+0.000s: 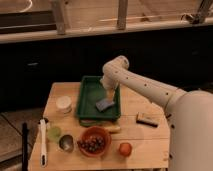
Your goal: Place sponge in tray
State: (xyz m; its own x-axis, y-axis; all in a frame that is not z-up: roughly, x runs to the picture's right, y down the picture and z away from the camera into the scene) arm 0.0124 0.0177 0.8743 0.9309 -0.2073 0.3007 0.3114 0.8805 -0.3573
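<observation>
the sponge [103, 104] lies flat inside the tray [90, 97], toward its right wall. the gripper [110, 93] hangs just above it, over the tray, apart from the sponge; the arm's wrist hides much of it.

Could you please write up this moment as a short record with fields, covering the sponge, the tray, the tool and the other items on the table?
sponge: blue-grey block lying inside the tray, near its right wall
tray: dark green, rectangular, on the wooden table
tool: above the tray, just up and right of the sponge
bowl: orange-brown, in front of the tray, holding dark fruit
brown block: right of the tray
white cup: left of the tray
orange fruit: right of the bowl
task state: sponge appears to be in the tray
</observation>
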